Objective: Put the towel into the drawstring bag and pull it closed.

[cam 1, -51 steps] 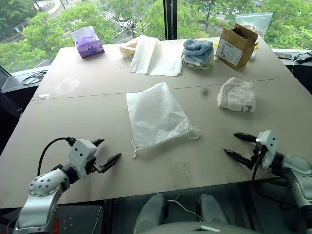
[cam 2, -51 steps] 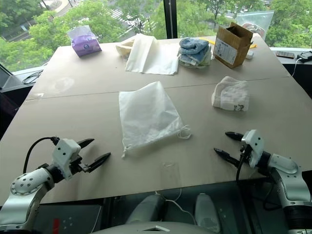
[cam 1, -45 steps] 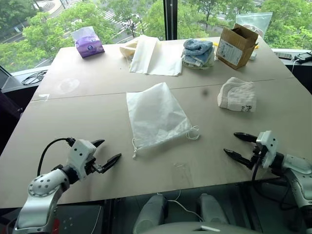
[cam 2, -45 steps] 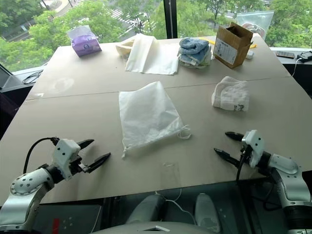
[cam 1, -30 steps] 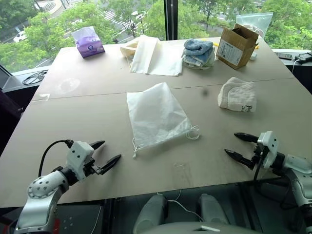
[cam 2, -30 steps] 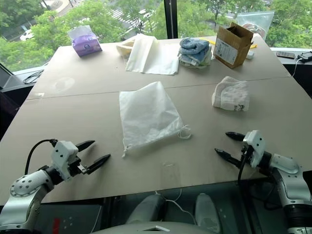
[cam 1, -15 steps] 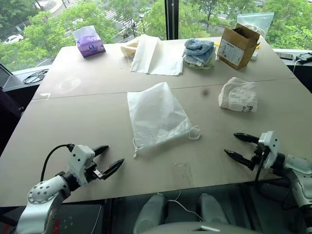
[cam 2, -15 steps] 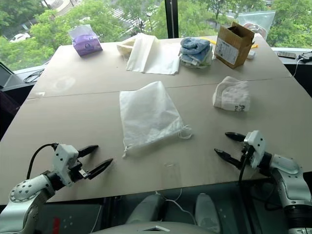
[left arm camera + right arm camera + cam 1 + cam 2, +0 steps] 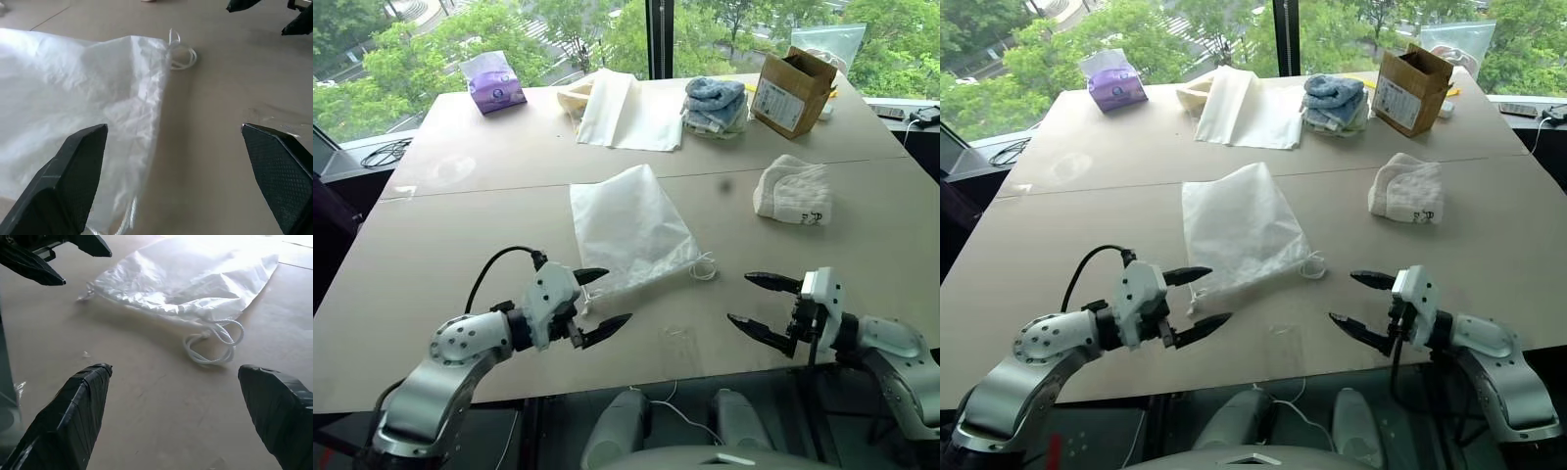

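Both wide open and empty: left gripper [image 9: 590, 305] at drawstring bag [image 9: 628, 231] mouth edge, right gripper [image 9: 762, 307] over bare table [image 9: 460, 225] beside.

Cardboard box [image 9: 791, 92], towel stack [image 9: 713, 105], tissue pack [image 9: 491, 82]
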